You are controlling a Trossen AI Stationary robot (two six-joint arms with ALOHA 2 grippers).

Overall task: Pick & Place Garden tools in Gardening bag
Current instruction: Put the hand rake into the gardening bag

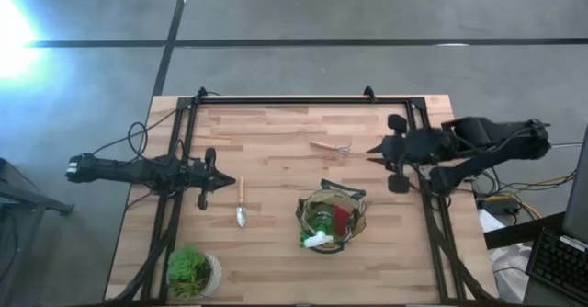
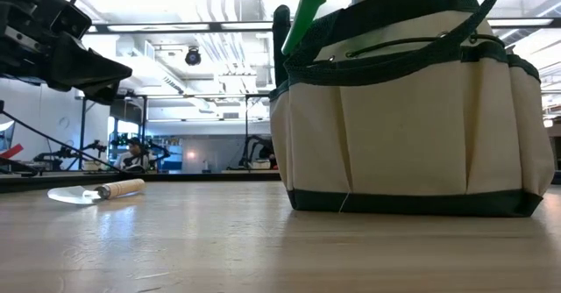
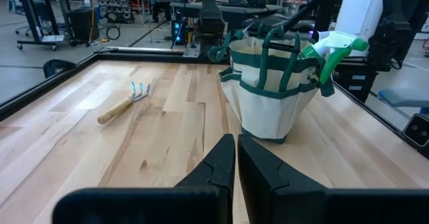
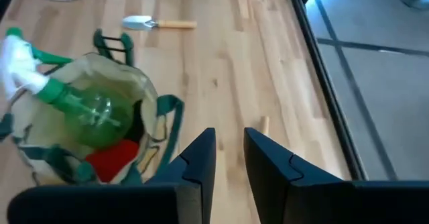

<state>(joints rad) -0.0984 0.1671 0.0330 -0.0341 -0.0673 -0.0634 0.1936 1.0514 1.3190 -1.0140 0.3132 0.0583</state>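
Observation:
The gardening bag [image 1: 331, 221] stands on its base on the table right of the middle, with a green spray bottle [image 4: 75, 104] and a red item [image 4: 111, 159] inside it. A wooden-handled trowel [image 1: 241, 206] lies flat to the bag's left. Farther back, a small rake fork [image 1: 331, 147] also lies flat. My right gripper [image 4: 230, 150] hangs above the table's right side, next to the fork, nearly shut, with nothing between its fingers. My left gripper [image 3: 236, 160] is shut and empty at the table's left, just left of the trowel.
A leafy green plant in a pale pot [image 1: 193, 270] stands at the near left corner. A black frame rail [image 1: 303, 99] runs along the table's far and side edges. Bare wood lies between the trowel and the fork.

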